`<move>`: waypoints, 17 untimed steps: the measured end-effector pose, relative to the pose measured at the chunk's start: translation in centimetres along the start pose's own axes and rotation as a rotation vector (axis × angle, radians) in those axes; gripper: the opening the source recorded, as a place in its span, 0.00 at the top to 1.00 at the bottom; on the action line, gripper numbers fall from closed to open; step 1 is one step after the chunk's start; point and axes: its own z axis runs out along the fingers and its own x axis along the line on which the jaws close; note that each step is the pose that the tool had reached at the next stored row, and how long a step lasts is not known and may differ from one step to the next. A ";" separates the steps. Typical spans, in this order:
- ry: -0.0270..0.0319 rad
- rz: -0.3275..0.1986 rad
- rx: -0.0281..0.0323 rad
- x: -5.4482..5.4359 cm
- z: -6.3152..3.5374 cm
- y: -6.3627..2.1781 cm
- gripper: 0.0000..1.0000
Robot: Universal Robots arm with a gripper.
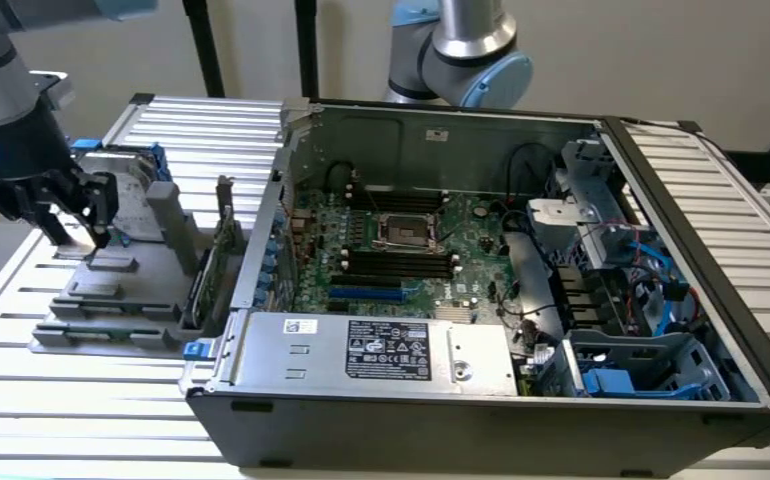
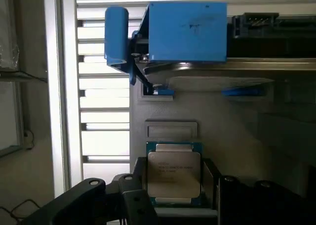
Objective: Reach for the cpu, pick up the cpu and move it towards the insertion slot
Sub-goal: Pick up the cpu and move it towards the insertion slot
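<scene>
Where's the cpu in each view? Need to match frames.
Wrist view: small square silvery cpu gripped between the black claw's fingers, above the grey fixture.
Exterior view: at the exterior view's left, in the claw's grip above that fixture; too small to make out.
Shared landmark: silver hard drive in its blue frame.

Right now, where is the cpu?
In the wrist view the cpu is held above the grey fixture by the gripper, left of the computer case in the exterior view.
</scene>
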 end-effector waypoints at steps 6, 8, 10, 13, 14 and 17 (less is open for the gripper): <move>0.0031 0.000 0.0001 -0.3 -2.76 0.00 0.46; 0.0044 0.000 0.0001 -0.5 -3.63 0.02 0.46; 0.0065 0.000 0.0001 -0.9 -4.56 0.03 0.46; 0.0111 0.000 0.0003 -2.0 -5.95 0.07 0.46; 0.0127 0.000 0.0002 -2.5 -6.40 0.09 0.46; 0.0181 0.000 -0.0002 -3.8 -7.77 0.13 0.46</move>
